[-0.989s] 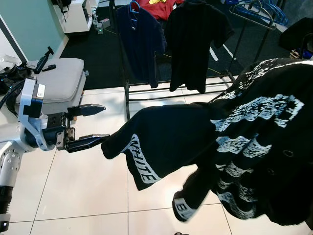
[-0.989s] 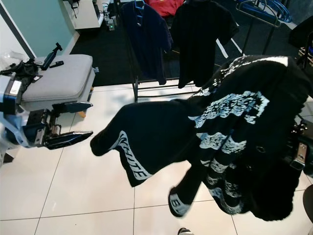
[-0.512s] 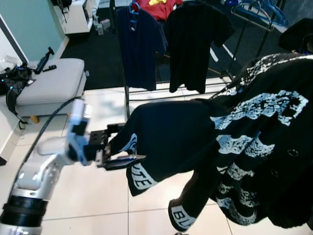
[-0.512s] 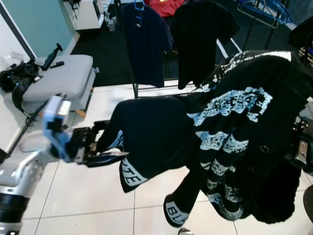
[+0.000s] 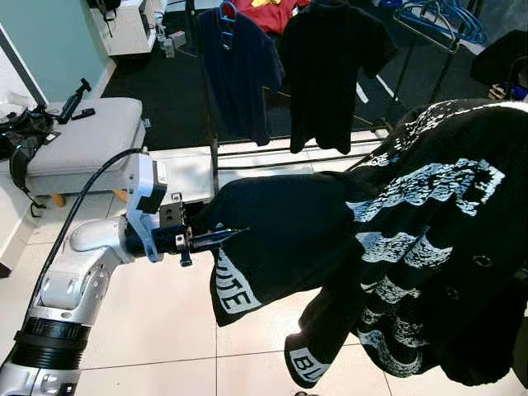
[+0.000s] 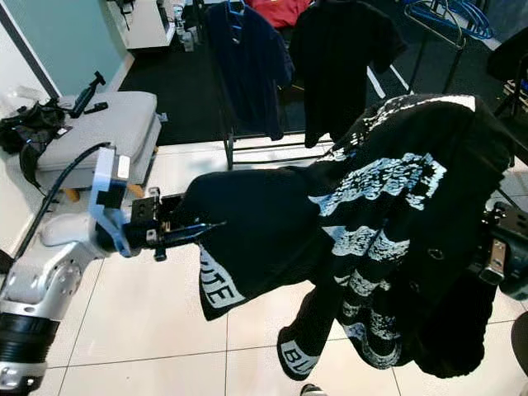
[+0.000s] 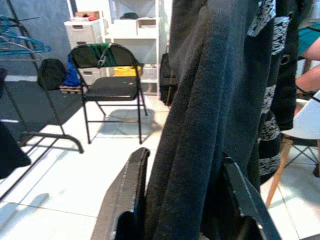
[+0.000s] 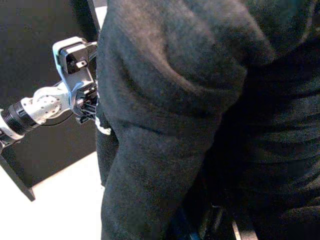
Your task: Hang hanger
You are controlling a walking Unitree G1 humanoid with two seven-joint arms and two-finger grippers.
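A black hooded garment (image 5: 412,206) with white lettering hangs in front of me, draped over my right arm. Its sleeve (image 5: 272,231) stretches out to the left. My left gripper (image 5: 216,236) is open around that sleeve near the cuff. In the left wrist view the dark cloth (image 7: 200,110) runs between the two black fingers (image 7: 131,190). The wrist of my right arm (image 6: 495,257) shows at the garment's right edge, and the cloth covers its gripper. The right wrist view looks along folds of the same black cloth (image 8: 170,100).
A clothes rack (image 5: 214,157) stands behind, with a navy shirt (image 5: 239,74) and a black shirt (image 5: 330,66) hanging on it. Blue hangers (image 5: 437,16) hang at the back right. A grey padded bench (image 5: 91,140) is at the left. A black folding chair (image 7: 110,85) stands on the white tiles.
The left gripper was open beside the sleeve's end. It moved right around the sleeve and has not yet shut on it. The garment has barely shifted.
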